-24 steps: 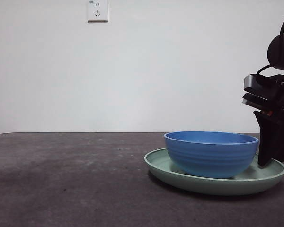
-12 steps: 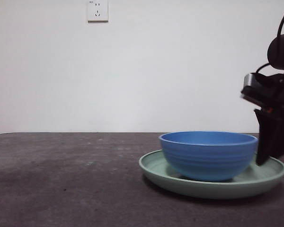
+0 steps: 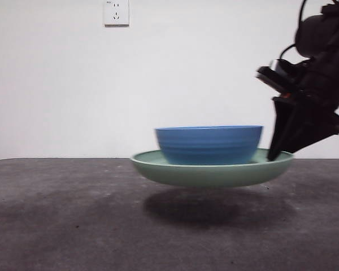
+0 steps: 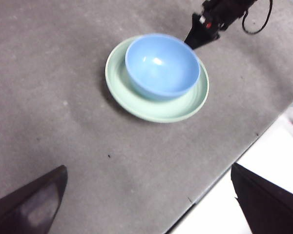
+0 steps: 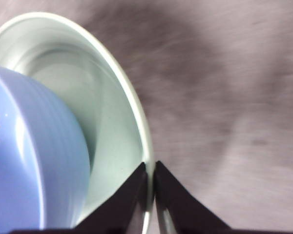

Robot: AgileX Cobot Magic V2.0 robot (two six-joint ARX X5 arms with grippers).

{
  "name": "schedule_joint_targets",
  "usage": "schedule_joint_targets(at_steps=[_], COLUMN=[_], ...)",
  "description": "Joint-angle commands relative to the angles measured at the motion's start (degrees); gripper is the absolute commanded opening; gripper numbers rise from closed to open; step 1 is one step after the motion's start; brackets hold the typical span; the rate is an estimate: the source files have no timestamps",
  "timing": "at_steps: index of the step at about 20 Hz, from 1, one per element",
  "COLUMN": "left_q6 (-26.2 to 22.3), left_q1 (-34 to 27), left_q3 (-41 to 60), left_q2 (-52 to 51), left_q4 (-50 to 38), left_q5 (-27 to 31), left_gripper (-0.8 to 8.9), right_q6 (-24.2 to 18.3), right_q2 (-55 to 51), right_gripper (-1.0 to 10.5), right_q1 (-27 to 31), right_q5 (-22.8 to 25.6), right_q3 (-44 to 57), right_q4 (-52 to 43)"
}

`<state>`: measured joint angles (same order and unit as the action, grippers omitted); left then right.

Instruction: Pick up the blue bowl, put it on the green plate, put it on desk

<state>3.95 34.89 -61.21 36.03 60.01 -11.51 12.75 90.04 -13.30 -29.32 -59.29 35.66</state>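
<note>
Right gripper [image 3: 273, 153] is clamped on the rim of the green plate [image 3: 214, 172] at the plate's 3 o'clock in the front view. The plate hangs clear above the desk [image 3: 73, 214], shadow beneath, w/ the blue bowl [image 3: 208, 144] sitting in its middle. Left gripper [image 4: 146, 204] waits high, jaws wide apart. To set down well: keep the plate level, lower slowly so the bowl doesn't slide, release only once it's flat on the desk.

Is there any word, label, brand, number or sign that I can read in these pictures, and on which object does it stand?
None can be read. The blue bowl, the green plate and the desk are plain, and so is the wall socket. The right gripper, shut on the plate's rim, shows no lettering either.
</note>
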Motion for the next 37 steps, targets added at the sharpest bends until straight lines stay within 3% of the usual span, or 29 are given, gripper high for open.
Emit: schedule_joint_targets(at_steps=[1,12,15,18,25,26,29,30,33,37], left_q6=[-0.26,-0.55,-0.48,-0.48,-0.26,-0.22,-0.04,-0.04,-0.04,-0.04], left_q1=[0.26,0.26,0.26,0.26,0.48,0.48,0.48,0.48,0.48,0.48], left_q3=[-0.48,-0.48,-0.48,-0.48,-0.48,-0.48,-0.48,-0.48,-0.48,-0.48], left_q2=[0.26,0.26,0.26,0.26,0.26,0.26,0.24,0.24,0.26,0.26], left_q4=[-2.05,-3.02,-2.99,-2.56,-2.25,-2.21,-2.14,-2.12,-2.10,-2.05], left_q5=[0.09,0.09,0.09,0.09,0.09,0.09,0.09,0.09,0.09,0.09], left_gripper=[6.54,6.54,6.54,6.54,6.54,6.54,6.54,6.54,6.54,6.54], right_q6=[4.13,11.28,12.02,11.80,11.72,11.39,10.58,10.56,10.32,7.61], right_q2=[0.61,8.63,10.60,10.69,10.69,10.64,10.21,9.88,8.39,3.21], right_gripper=[0.1,0.1,0.1,0.1,0.2,0.7,3.6,4.0,4.0,4.0], right_q1=[-3.13,-13.90,-15.50,-16.72,-17.51,-17.49,-17.05,-16.83,-15.91,-15.28], right_q5=[-0.46,2.40,3.82,8.37,8.37,8.39,8.50,8.48,10.23,18.40], right_q3=[-1.20,-1.20,-1.20,-1.20,-1.20,-1.20,-1.22,-1.27,-1.88,-3.80], right_q4=[-2.58,-11.47,-13.81,-13.86,-14.19,-14.58,-14.73,-14.67,-14.34,-11.80])
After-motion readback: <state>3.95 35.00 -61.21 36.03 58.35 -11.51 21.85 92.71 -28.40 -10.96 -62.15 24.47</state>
